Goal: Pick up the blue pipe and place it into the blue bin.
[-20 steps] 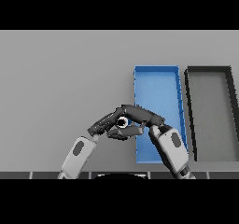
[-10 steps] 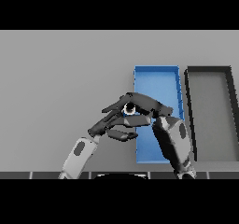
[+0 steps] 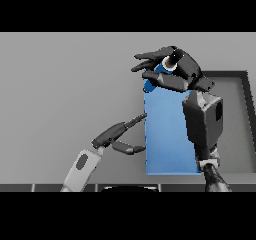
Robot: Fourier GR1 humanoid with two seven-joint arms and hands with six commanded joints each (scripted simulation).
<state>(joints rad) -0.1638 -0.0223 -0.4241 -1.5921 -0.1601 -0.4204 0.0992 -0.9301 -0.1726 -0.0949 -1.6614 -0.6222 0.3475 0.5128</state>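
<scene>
The blue pipe (image 3: 152,83) is held up in the air, its pale ring end tilted toward me. My right hand (image 3: 181,73) is shut on it, fingers curled over the top, and hovers above the far end of the blue bin (image 3: 167,134). That arm's forearm covers part of the bin's right side. My left hand (image 3: 112,133) is open and low, just left of the bin's left wall, with its fingertips touching the rim. It holds nothing.
A black bin (image 3: 235,119) stands right beside the blue one, partly hidden by my right forearm. Bare grey table (image 3: 65,89) stretches to the left and far side.
My right hand has risen and moved away from me with the pipe, to the bin's far end. The left hand has come off the pipe and stayed low by the bin's left wall.
</scene>
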